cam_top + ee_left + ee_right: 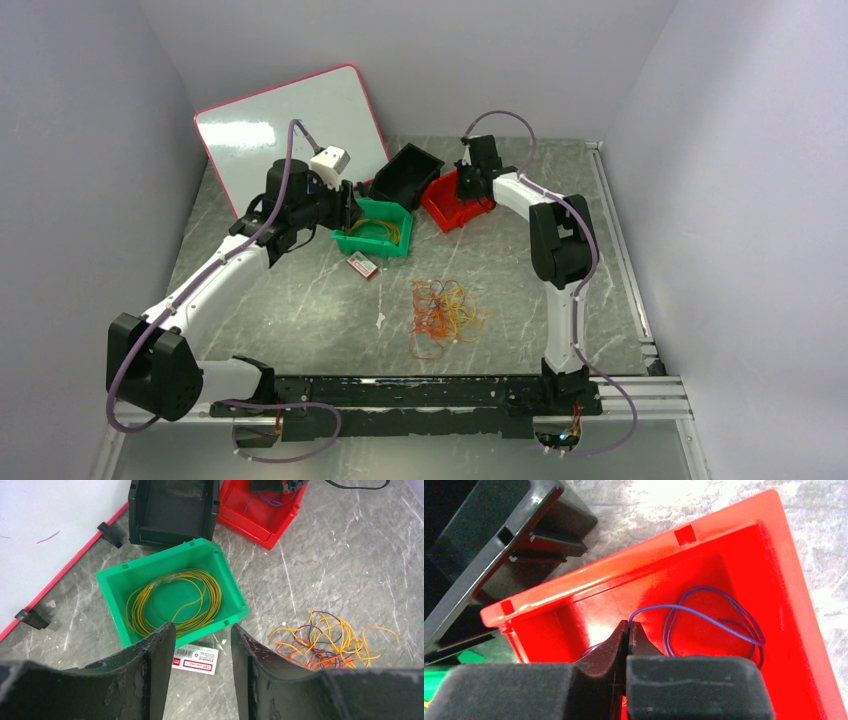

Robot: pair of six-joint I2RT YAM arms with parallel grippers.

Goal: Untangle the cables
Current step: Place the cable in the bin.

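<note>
"On the counter [300, 300], what's left?"
"Most cables [445, 312], one tangle. One yellow cable [134, 614] lies coiled in the green bin [112, 580]; the left gripper [202, 627] hangs half-open over it, empty. The right gripper [628, 630], pinched tight on the purple cable [706, 587], is inside the red bin [624, 565]."

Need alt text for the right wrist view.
The right end effector, shut, pinches a purple cable in the red bin, where the cable's loops lie on the bin floor. A black bin sits beside the red one, upper left.
</note>
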